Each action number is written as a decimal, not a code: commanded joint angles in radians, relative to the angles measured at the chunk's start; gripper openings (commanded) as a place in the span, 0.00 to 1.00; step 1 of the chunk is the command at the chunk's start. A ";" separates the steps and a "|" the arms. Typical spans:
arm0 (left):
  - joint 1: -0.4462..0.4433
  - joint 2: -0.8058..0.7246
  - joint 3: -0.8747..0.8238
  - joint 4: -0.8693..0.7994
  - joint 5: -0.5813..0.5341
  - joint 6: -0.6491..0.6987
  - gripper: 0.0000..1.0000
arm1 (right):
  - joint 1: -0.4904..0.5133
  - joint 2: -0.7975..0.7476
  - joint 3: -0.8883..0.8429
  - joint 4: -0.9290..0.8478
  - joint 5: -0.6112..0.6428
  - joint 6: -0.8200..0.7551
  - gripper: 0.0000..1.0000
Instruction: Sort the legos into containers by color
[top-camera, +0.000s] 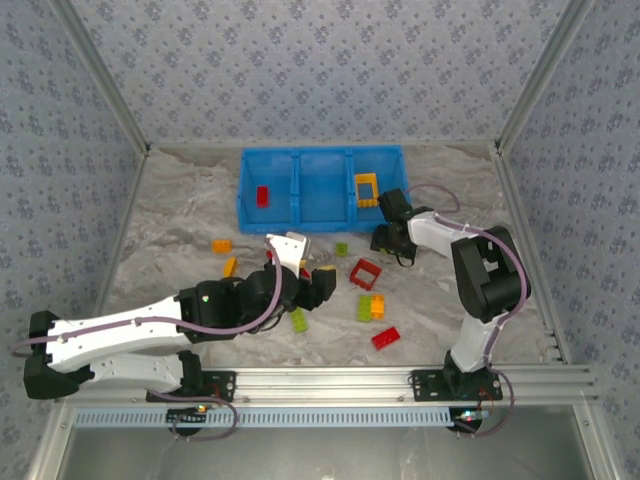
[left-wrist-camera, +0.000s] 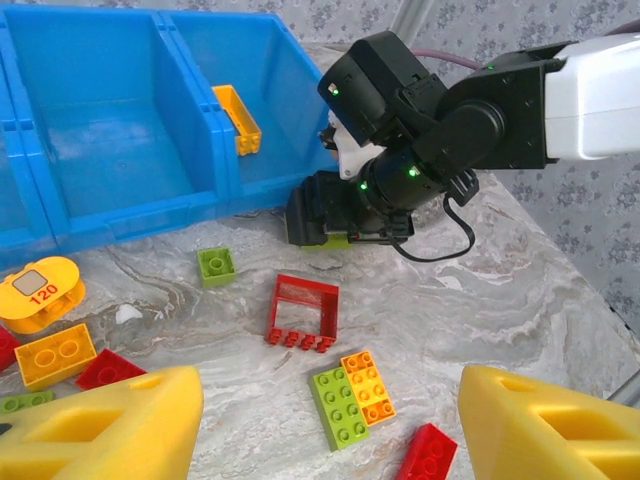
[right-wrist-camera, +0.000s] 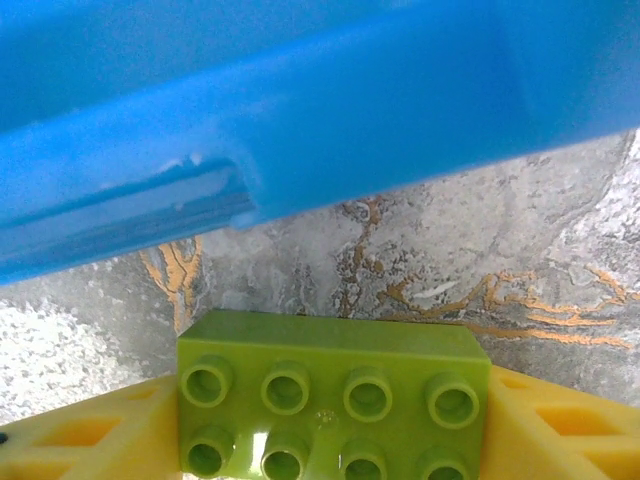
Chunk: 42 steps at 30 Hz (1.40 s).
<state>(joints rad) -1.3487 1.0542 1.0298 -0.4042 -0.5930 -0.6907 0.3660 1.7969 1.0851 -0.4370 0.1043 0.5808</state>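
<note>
The yellow right fingers (right-wrist-camera: 575, 430) are clenched on a lime green eight-stud plastic brick (right-wrist-camera: 330, 400), one finger flat against each short end. They are down at the grey marbled bench (right-wrist-camera: 420, 260). Just ahead of them stands the front wall of the bright blue plastic three-compartment tray (right-wrist-camera: 300, 110), near the brick but apart from it.

The yellow left fingers (left-wrist-camera: 100, 430) are released, wide apart with nothing between them. Beneath the gap between them a second lime green long brick (left-wrist-camera: 336, 410) and an orange eight-stud brick (left-wrist-camera: 368, 385) lie side by side, touching. A red studded brick (left-wrist-camera: 428, 455) lies closer to the right-hand finger. Ahead of these fingers sits a red open rectangular frame (left-wrist-camera: 303, 310), and beyond it to the left a small lime green square brick (left-wrist-camera: 216, 265). Left of the left-hand finger lie an orange four-stud brick (left-wrist-camera: 55, 355) and an orange rounded piece marked 120 (left-wrist-camera: 38, 292).

In the tray, an orange open frame (top-camera: 366, 188) leans in the compartment nearest the right fingers. A small red brick (top-camera: 262, 196) sits in the farthest one.
</note>
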 joint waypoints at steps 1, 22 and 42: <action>-0.008 -0.016 0.006 -0.022 -0.049 -0.019 0.68 | -0.001 0.003 -0.009 -0.003 0.000 -0.003 0.62; -0.010 -0.069 0.104 -0.301 -0.338 -0.097 0.68 | 0.356 0.091 0.468 -0.130 0.183 -0.090 0.55; -0.010 -0.040 0.114 -0.312 -0.306 -0.116 0.67 | 0.272 0.533 0.935 -0.295 0.111 -0.068 0.65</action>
<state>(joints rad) -1.3506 1.0157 1.1156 -0.7013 -0.8898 -0.7982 0.6456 2.3009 1.9839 -0.6674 0.2321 0.5014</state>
